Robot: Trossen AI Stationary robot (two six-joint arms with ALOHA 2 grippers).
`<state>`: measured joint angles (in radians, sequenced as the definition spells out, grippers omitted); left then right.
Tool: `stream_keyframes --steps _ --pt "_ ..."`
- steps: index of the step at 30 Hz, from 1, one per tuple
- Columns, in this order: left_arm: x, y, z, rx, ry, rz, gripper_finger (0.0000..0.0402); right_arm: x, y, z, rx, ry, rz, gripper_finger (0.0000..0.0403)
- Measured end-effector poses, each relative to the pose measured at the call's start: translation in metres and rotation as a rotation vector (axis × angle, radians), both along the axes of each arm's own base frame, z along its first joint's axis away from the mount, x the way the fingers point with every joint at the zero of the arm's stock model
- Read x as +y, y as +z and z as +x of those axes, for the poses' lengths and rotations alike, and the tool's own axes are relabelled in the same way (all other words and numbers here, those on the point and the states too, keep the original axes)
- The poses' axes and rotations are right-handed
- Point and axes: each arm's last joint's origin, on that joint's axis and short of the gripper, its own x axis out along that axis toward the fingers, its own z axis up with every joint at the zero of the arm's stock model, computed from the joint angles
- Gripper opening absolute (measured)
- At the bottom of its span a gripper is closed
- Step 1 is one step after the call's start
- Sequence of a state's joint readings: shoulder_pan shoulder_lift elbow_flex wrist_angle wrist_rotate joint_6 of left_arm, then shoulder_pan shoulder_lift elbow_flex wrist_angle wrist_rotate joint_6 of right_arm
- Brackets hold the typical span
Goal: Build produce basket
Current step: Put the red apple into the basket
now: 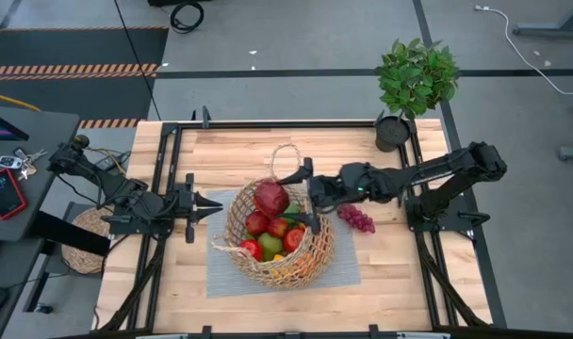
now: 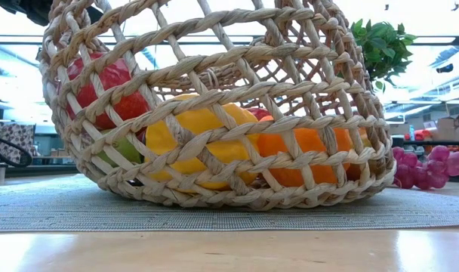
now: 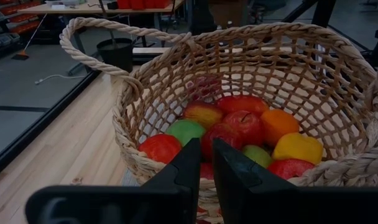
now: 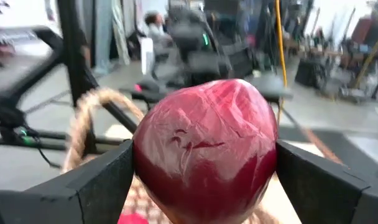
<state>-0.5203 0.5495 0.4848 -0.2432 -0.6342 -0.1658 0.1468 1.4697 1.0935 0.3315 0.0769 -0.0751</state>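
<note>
The tan wicker basket [image 1: 280,235] stands on a grey mat [image 1: 221,273] at the table's middle, with several red, green, orange and yellow fruits [image 3: 239,130] inside. My right gripper [image 1: 299,200] is shut on a dark red round fruit [image 1: 271,199] above the basket's far-left part. My left gripper [image 1: 214,205] is shut and empty, just left of the basket's rim [image 3: 133,155]. Purple grapes [image 1: 356,218] lie on the table right of the basket. My right gripper pinches the dark red fruit [image 4: 204,149] between its two fingers, one finger on each side of its widest part [image 4: 267,155]. The fingers come level from the table's right. The fruit is lifted clear, above the fruits in the basket.
A leafy green plant in a black pot [image 1: 414,85] stands at the table's far right. A flat round woven mat [image 1: 87,240] lies off the table's left edge. A black frame [image 1: 268,127] runs round the table. Bare wood lies along the near edge [image 1: 268,311].
</note>
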Motion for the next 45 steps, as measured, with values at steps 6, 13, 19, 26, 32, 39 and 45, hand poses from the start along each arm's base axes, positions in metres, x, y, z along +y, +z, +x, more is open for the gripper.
stream_keyframes --steps 6,13,19,26,32,39,45 --pt "0.000 0.000 0.000 0.000 0.000 0.000 0.0048 -0.007 -0.023 0.032 0.150 -0.035 0.025 0.0376" --pt "0.000 0.000 0.000 -0.001 0.000 -0.001 0.0048 -0.003 -0.030 0.062 0.262 -0.039 -0.013 0.0376" --pt "0.000 0.000 0.000 -0.001 0.000 0.000 0.0048 -0.004 -0.043 0.066 0.310 -0.051 -0.025 0.0376" --pt "0.000 0.000 0.000 0.000 0.000 0.000 0.0048 -0.008 -0.045 0.068 0.309 -0.106 -0.037 0.0376" --pt "0.000 0.000 0.000 -0.001 0.000 0.000 0.0048 -0.007 -0.051 0.070 0.339 -0.108 -0.013 0.0376" --pt "0.000 0.000 0.000 -0.001 0.000 0.000 0.0048 -0.008 -0.055 0.068 0.373 -0.142 0.030 0.0376" --pt "0.000 0.000 0.000 -0.001 0.000 0.000 0.0048 -0.008 -0.064 0.063 0.494 -0.161 0.110 0.0376"
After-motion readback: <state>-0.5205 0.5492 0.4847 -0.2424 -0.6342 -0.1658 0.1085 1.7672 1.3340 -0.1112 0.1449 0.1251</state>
